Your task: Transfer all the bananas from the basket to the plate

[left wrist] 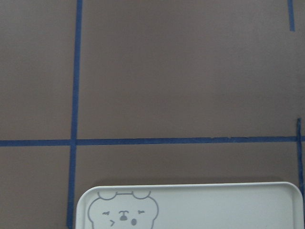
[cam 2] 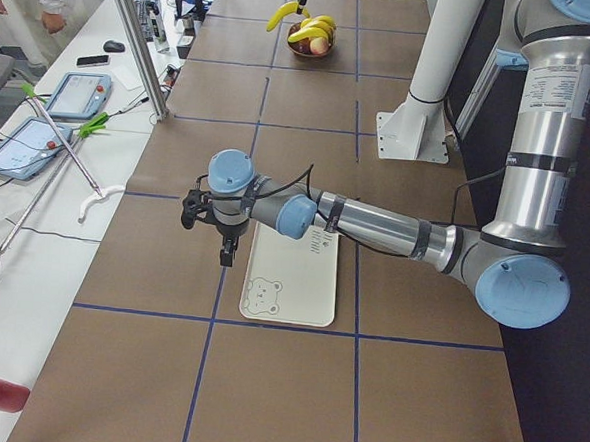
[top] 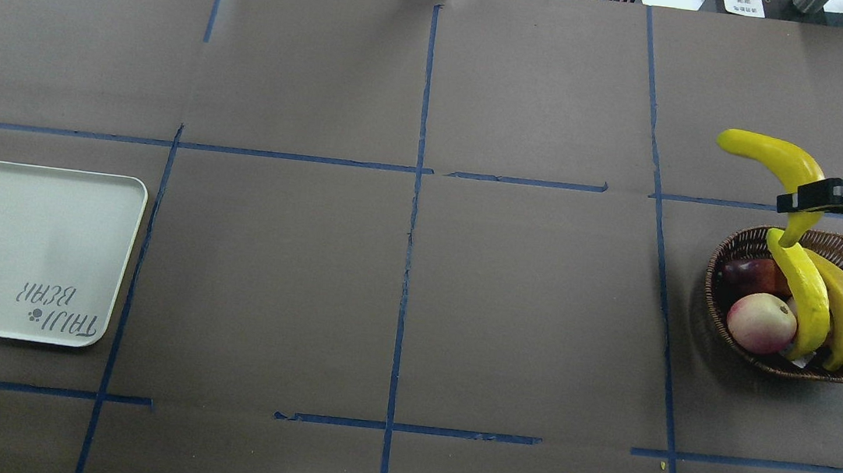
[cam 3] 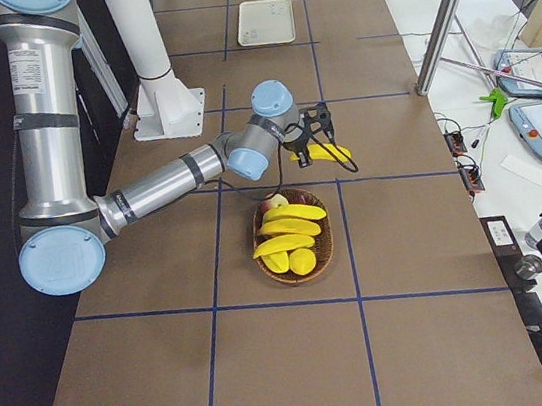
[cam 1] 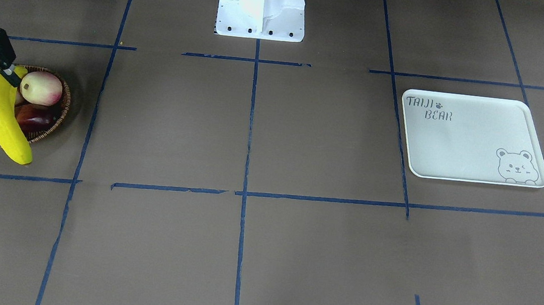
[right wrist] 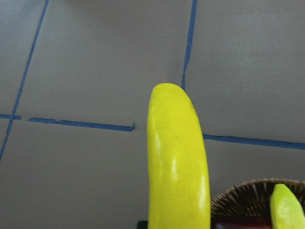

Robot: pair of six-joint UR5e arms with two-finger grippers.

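Right gripper [top: 795, 201] pinches one banana [top: 767, 151] above the basket [top: 714, 287], frame's right; carry it level, unhurried, toward the plate [top: 29, 242].

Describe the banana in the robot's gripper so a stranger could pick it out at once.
Look to the wicker basket at the table's right end, seen from overhead. Just above it the right gripper clamps one banana. Unlike the other bananas, lying in the basket, it hangs in the air.
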